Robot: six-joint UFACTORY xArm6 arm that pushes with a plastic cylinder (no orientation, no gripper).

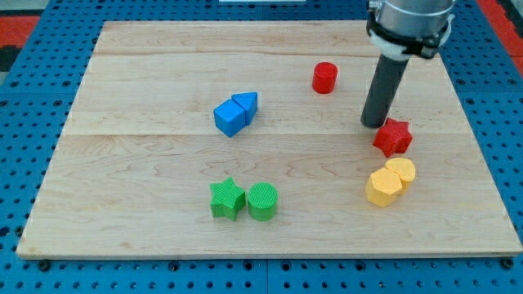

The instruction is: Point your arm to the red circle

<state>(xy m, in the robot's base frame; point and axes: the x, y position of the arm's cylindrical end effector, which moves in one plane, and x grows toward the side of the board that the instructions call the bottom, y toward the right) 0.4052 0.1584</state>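
Observation:
The red circle (324, 77) is a small red cylinder near the view's top, right of centre, on the wooden board (147, 155). My tip (373, 124) is down and to the right of it, well apart from it. The tip stands just left of a red star (393, 136), close to it or touching its upper left edge.
A yellow hexagon (382, 187) and a yellow heart (401, 171) touch each other below the red star. A blue cube (230, 118) and a blue triangle (246, 104) sit together at centre left. A green star (227, 198) and a green circle (263, 201) lie near the view's bottom.

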